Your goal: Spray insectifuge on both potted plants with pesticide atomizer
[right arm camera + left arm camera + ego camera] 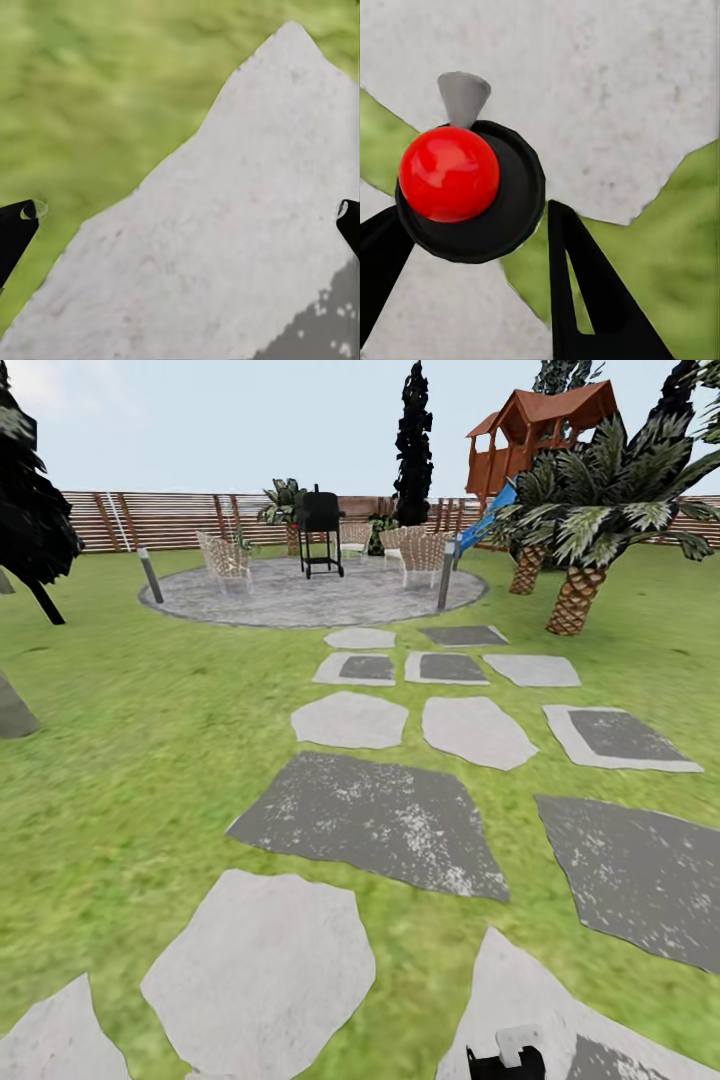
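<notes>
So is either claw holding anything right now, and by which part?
The left claw grips the atomizer around its black body, below the red ball top. The right claw is open, holding nothing.

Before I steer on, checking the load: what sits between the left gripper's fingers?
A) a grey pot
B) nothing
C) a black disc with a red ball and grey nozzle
C: in the left wrist view the black fingers flank the atomizer, its red ball under a grey nozzle.
</notes>
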Robot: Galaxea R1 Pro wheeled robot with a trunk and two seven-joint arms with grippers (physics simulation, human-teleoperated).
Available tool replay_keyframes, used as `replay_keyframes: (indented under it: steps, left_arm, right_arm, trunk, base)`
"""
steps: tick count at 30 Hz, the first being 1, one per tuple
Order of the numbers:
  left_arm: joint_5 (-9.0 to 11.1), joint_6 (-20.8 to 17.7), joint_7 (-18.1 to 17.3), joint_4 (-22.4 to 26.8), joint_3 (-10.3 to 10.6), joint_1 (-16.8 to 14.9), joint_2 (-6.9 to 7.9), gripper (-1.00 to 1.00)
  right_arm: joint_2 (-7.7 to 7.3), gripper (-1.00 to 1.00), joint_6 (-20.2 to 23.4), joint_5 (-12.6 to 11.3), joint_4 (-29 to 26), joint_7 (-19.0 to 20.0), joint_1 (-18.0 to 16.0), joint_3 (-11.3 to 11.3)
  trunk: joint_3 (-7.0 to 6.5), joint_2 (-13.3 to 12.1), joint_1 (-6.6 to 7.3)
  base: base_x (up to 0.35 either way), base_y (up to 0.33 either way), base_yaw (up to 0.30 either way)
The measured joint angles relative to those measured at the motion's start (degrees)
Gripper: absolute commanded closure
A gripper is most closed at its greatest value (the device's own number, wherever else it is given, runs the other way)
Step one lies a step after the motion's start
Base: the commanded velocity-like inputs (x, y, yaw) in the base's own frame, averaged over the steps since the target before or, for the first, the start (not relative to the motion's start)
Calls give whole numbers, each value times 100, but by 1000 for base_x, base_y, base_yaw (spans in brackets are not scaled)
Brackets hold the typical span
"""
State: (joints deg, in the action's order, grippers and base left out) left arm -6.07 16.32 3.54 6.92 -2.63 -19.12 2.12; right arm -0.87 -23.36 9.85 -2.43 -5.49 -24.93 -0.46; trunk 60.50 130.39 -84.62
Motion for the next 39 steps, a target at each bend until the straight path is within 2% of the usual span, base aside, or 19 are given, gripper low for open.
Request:
replay_keyframes:
  steps: [39]
  left_arm:
    - [0,0,0,0,6,0,-5,100]
  right_arm:
    - [7,-100,0,-7,0,-9,0,2]
  trunk:
    - [0,0,0]
  base:
    - [338,0,0]
